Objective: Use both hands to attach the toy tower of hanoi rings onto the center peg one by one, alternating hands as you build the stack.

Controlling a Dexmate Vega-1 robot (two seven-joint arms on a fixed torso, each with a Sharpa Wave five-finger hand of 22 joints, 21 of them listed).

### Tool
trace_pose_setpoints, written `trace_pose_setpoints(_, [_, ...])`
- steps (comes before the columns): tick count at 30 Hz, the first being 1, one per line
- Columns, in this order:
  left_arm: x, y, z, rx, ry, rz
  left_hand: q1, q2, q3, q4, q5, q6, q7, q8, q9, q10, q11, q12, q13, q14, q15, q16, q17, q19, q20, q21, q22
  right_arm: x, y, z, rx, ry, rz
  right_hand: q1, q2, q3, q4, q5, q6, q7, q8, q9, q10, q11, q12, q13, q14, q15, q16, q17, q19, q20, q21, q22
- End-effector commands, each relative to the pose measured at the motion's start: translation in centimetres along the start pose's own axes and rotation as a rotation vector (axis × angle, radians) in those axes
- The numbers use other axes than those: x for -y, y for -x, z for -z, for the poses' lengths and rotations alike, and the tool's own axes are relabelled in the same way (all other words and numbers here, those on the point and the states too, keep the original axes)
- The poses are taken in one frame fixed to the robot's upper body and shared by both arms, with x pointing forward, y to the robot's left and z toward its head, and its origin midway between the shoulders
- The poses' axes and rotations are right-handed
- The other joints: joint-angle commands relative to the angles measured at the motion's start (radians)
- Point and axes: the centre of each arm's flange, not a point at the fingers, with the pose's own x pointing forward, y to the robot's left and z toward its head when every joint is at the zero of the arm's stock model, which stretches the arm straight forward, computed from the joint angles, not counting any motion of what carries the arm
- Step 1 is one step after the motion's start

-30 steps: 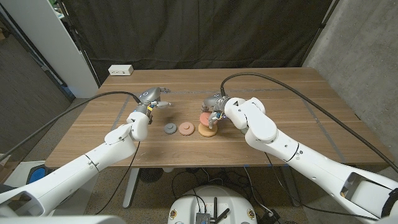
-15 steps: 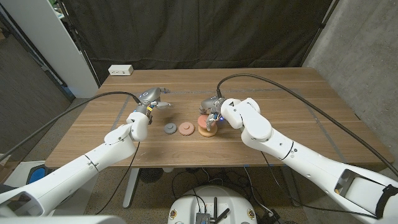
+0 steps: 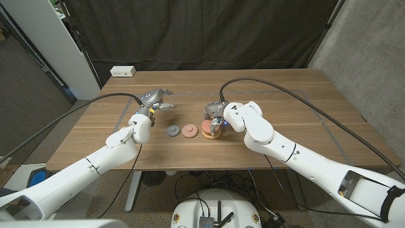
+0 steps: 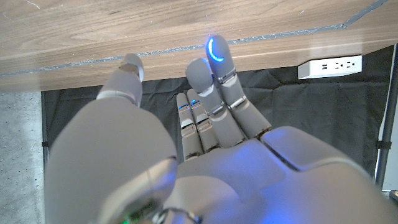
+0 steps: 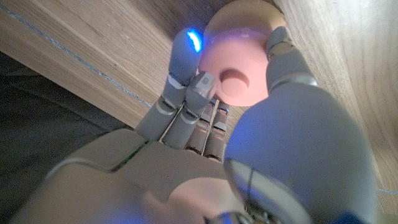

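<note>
While the right hand (image 3: 215,118) holds a salmon ring (image 5: 239,74) over the tan base (image 3: 212,132), its fingers and thumb on opposite edges of the disc, the ring's raised centre knob faces the wrist camera; the peg itself is hidden under the hand, so whether the ring is seated cannot be told. Two loose rings lie flat on the desk (image 3: 297,101) in a row just left of the base: a pink ring (image 3: 188,131) nearer it, then a grey ring (image 3: 172,132). Left hand (image 3: 154,101): empty, fingers loosely apart, raised behind and to the left of the grey ring, near it. Judgement: with turns alternating, the left hand is the nearer to the grey ring, and the base lies to its right.
</note>
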Motion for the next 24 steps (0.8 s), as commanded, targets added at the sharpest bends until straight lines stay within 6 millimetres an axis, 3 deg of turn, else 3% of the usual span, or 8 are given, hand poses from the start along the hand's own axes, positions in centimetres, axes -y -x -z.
trace_pose_setpoints(1, [0.02, 0.13, -0.09, 0.001, 0.004, -0.001, 0.002, 0.009, 0.001, 0.002, 0.014, 0.003, -0.006, 0.0, 0.001, 0.001, -0.002, 0.0, 0.006, 0.004, 0.0, -0.005, -0.007, 0.007, -0.081, 0.005, -0.004, -0.62, -0.64, -0.09, -0.017, 0.013, -0.013, 0.108, 0.11, 0.063, 0.06, 0.007, 0.104, -0.022, 0.008, 0.014, 0.091, -0.05, 0.018, 0.042, 0.008, -0.001, -0.001, 0.002, 0.003, 0.0, 0.009, 0.001])
trace_pose_setpoints(4, [0.13, 0.18, 0.01, -0.002, 0.005, 0.0, 0.029, -0.035, 0.002, -0.026, 0.0, 0.015, 0.012, 0.004, 0.002, 0.006, 0.017, 0.002, 0.009, 0.004, -0.001, -0.001, -0.001, -0.002, -0.082, 0.012, -0.001, -0.79, -0.69, -0.1, -0.022, 0.019, -0.017, 0.107, 0.111, 0.064, 0.061, 0.008, 0.098, -0.019, 0.004, 0.014, 0.088, -0.046, 0.014, 0.041, 0.007, -0.001, -0.001, 0.003, 0.002, 0.0, 0.012, 0.0])
trace_pose_setpoints(6, [0.17, 0.22, 0.08, -0.005, 0.006, 0.001, 0.028, -0.036, 0.004, -0.022, -0.007, 0.016, 0.015, 0.004, 0.001, 0.006, 0.017, 0.002, 0.011, 0.003, -0.001, -0.005, 0.0, -0.004, -0.079, 0.013, -0.004, -0.91, -0.72, -0.07, -0.026, 0.02, -0.022, 0.107, 0.112, 0.064, 0.061, 0.008, 0.096, -0.018, 0.003, 0.014, 0.086, -0.044, 0.013, 0.041, 0.007, -0.001, -0.001, 0.003, 0.001, 0.0, 0.011, -0.002])
trace_pose_setpoints(8, [0.2, 0.25, 0.12, -0.006, 0.007, 0.001, 0.024, -0.026, 0.008, -0.015, -0.01, 0.016, 0.013, 0.004, 0.002, 0.005, 0.012, 0.002, 0.012, 0.012, -0.001, -0.002, 0.005, -0.002, -0.079, 0.018, -0.005, -1.05, -0.68, -0.03, -0.031, 0.023, -0.024, 0.108, 0.113, 0.065, 0.06, 0.008, 0.098, -0.019, 0.003, 0.015, 0.088, -0.046, 0.013, 0.042, 0.006, -0.001, -0.003, 0.001, 0.0, 0.0, 0.013, -0.003])
trace_pose_setpoints(11, [0.24, 0.27, 0.13, -0.007, 0.007, 0.002, -0.003, 0.019, 0.013, 0.008, 0.009, -0.001, -0.007, -0.002, 0.002, 0.0, -0.002, -0.003, 0.01, 0.018, 0.0, -0.003, 0.004, 0.007, -0.078, 0.027, -0.015, -1.23, -0.56, 0.0, -0.037, 0.029, -0.026, 0.108, 0.113, 0.066, 0.06, 0.009, 0.103, -0.022, 0.004, 0.015, 0.091, -0.052, 0.015, 0.044, 0.006, -0.001, -0.002, 0.002, -0.003, 0.0, 0.013, -0.006])
trace_pose_setpoints(24, [0.46, 0.53, 0.31, -0.009, 0.011, 0.006, -0.047, 0.069, 0.016, 0.02, 0.055, -0.042, -0.025, -0.01, 0.003, -0.022, -0.02, -0.01, 0.005, 0.001, 0.0, -0.013, 0.002, -0.023, -0.078, 0.043, -0.018, -1.29, -0.47, -0.83, -0.033, 0.076, -0.019, 0.103, 0.11, 0.066, 0.061, 0.009, 0.126, -0.034, 0.01, 0.016, 0.109, -0.068, 0.02, 0.055, 0.004, -0.001, -0.007, -0.002, -0.002, 0.0, 0.025, -0.011])
